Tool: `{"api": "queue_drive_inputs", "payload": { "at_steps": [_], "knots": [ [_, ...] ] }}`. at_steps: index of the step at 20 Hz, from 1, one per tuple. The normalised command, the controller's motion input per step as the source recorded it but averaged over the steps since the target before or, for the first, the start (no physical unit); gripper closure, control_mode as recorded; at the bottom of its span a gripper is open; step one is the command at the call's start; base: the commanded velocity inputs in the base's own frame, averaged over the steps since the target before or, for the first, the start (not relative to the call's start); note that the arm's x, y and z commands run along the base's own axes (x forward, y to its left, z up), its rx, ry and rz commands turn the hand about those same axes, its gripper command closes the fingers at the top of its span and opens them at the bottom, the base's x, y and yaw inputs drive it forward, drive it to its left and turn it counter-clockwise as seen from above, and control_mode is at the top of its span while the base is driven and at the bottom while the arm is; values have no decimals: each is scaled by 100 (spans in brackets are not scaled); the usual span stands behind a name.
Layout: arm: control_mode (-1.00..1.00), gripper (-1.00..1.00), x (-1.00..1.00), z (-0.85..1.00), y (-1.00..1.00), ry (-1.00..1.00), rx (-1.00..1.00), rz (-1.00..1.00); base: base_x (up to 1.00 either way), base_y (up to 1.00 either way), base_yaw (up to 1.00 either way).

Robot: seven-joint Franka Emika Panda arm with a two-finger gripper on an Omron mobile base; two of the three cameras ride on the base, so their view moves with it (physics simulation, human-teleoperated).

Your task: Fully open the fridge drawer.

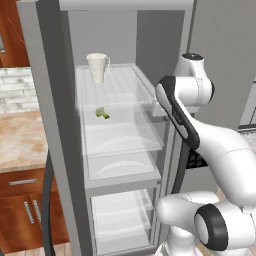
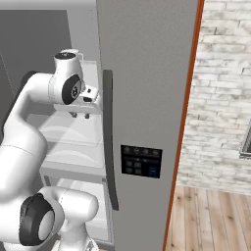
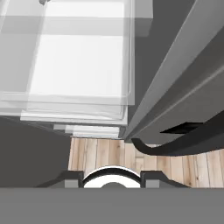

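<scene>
**Hand at the drawer's right corner, pull not yet started**

Taking the drawer as the landmark and reading from left to right: to its left lies the stone kitchen surface [image 1: 17, 140] over wooden cabinets [image 1: 20, 205]. Up and to the left of the drawer, a white jug [image 1: 98, 67] stands on the glass shelf [image 1: 117, 82]. The fridge drawer [image 1: 122, 131] itself is the taller clear bin under that shelf, with a small green vegetable [image 1: 102, 113] inside near its left rear. Directly below the drawer sits the shallower clear bin [image 1: 124, 167]. At the drawer's upper right front corner is the hand [image 2: 80, 115], pointing down. Its fingertips are small and partly hidden against the clear plastic, so I cannot tell whether they are spread or pinching the rim. Right of the drawer stands the closed fridge door [image 2: 147, 98] with its long dark handle [image 2: 110, 142].

Judging progress, the drawer front appears to stick out a little past the shelf edge, but the pull has not started yet. All of the slide outward looks left to do.

No brand or readable writing shows; the dark control panel [image 2: 141, 161] on the door carries only faint, illegible icons.
</scene>
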Motion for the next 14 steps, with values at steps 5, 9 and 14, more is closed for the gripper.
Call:
{"api": "queue_drive_inputs", "payload": {
  "at_steps": [5,9,14],
  "knots": [
    [-100,-100,-2,0,71,0,0,1,0,0,0],
    [-100,-100,0,0,100,0,0,0,0,0,0],
    [-100,-100,16,-2,91,0,0,-4,0,0,0]
  ]
}}
